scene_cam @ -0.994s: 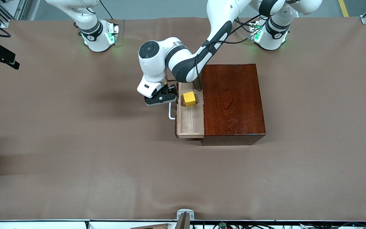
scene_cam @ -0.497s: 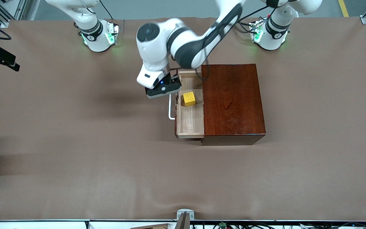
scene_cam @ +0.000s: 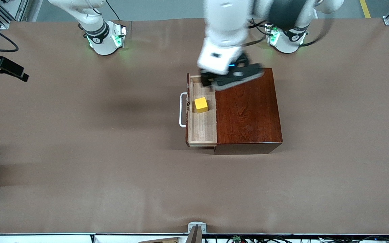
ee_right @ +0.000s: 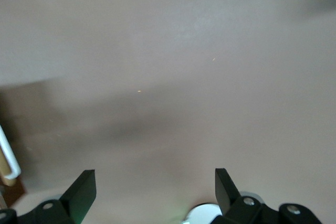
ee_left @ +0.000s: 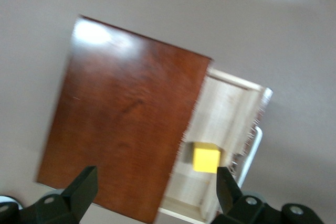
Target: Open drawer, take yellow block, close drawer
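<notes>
Drawer [scene_cam: 202, 114] is open, so next the spread left claw [ee_left: 152, 187], over the box [scene_cam: 247, 108], must draw back, leaving the yellow block [scene_cam: 201, 104] in the drawer, and the spread right claw [ee_right: 155, 184] must draw back too.

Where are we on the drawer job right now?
Done: the drawer is pulled out. In hand: nothing; the left gripper hangs open over the box, empty. Left: drawing both arms back; the yellow block stays in the drawer. The right gripper is open, off over the table.
</notes>
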{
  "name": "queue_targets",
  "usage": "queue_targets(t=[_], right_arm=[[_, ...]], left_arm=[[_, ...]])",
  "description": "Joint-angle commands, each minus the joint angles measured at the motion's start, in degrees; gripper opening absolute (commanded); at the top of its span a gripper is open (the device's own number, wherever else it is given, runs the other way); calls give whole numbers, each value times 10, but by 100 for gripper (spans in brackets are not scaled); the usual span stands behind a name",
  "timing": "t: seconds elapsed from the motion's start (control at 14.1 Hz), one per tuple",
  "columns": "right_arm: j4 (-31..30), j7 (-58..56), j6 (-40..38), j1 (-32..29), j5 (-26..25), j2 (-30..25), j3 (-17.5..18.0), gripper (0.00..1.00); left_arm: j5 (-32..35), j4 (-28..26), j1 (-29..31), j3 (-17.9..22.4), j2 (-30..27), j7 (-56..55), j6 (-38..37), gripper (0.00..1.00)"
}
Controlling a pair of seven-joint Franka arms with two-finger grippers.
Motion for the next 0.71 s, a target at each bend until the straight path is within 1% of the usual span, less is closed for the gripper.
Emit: queue_targets(t=[0.0,0.21,0.43,0.5,0.64], right_arm=[[2,69,-3,24,12,0,3,100],[-1,128,-4,42,12,2,4,100],[-10,201,0,80,11,5,3,100],[-12,230,0,85,12,7,4,100],[-11,282,4,117,11,13,4,100]], left_arm=[[1,-31,51,-7,-52,46,-23,100],[1,-54,121,-7,-90,151,-40,100],[-2,-99,198,-8,-129,276,-40,100],[-2,-106,216,-8,-136,299,-40,100],[-2,-124,246,-8,-147,334,-39,100]])
